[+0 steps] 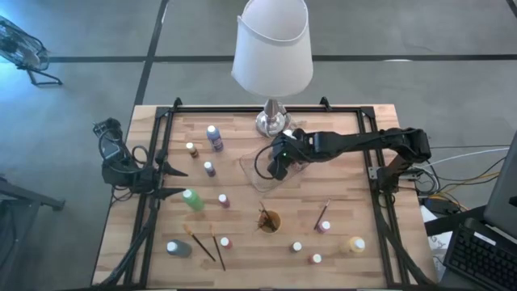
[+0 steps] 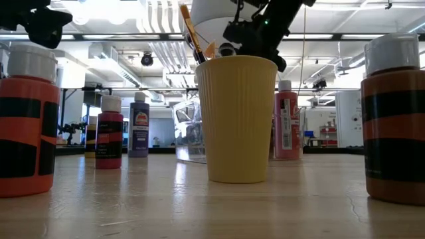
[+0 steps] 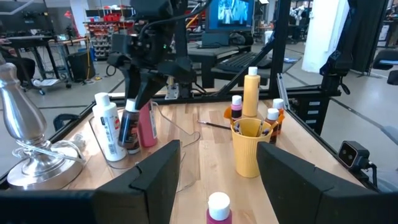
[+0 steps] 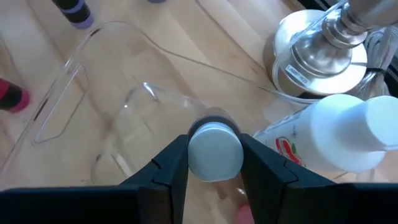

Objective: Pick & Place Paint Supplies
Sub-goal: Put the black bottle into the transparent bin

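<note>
My right gripper (image 1: 279, 167) hovers over the clear plastic tray (image 1: 257, 179) near the lamp, shut on a dark paint bottle (image 3: 129, 124) with a white cap. A white bottle (image 3: 109, 127) and a pink bottle (image 3: 147, 123) stand upright in the tray beside it. Other paint bottles stand on their bases around the table, such as a purple one (image 1: 215, 136) and a green one (image 1: 193, 200). Two brushes (image 1: 212, 250) lie flat near the front left. My left gripper (image 1: 174, 182) waits open at the table's left edge, holding nothing. My right gripper pinches the dark bottle's white cap (image 4: 214, 154) between its two fingers (image 4: 177, 163), one on either side. The fingers come from above, slanting down from the table's right. The bottle hangs upright below them inside the tray; whether its base touches the tray floor I cannot tell.
The lamp's silver base (image 1: 273, 122) stands just behind the tray, its shade (image 1: 273, 48) above. An orange-yellow cup (image 1: 269, 220) holding brushes stands in front of the tray. Black frame rails (image 1: 373, 153) run along the table's sides and back. A brush (image 1: 321, 214) lies front right.
</note>
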You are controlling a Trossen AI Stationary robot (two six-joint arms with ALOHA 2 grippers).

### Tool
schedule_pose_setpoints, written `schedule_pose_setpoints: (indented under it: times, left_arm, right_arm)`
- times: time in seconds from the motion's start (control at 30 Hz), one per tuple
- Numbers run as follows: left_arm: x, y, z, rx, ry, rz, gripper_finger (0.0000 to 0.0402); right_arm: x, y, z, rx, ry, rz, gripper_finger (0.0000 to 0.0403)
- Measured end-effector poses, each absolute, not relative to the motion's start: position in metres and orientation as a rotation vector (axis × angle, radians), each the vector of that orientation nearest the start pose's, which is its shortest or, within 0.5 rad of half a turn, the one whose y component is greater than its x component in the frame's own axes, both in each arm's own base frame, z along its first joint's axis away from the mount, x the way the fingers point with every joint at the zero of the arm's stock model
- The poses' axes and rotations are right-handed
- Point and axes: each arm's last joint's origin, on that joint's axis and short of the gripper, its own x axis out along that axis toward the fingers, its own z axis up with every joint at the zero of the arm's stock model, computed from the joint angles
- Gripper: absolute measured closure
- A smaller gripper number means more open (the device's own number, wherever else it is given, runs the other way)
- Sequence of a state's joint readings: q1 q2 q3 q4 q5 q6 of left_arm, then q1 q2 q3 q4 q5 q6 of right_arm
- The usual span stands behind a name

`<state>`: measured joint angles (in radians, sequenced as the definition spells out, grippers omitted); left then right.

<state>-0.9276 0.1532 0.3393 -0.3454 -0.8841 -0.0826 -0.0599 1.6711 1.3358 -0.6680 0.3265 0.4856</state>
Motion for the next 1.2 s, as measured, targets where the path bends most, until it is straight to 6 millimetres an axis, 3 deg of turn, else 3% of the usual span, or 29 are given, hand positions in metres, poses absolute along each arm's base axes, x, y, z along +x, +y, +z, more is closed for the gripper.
schedule_pose_setpoints:
  times: [1.2]
  left_arm:
    - [0.062, -0.046, 0.234, 0.042, 0.099, -0.039, 0.0183]
  right_arm:
    - [0.364, -0.054, 0.221, 0.366, 0.909, -0.650, 0.0288]
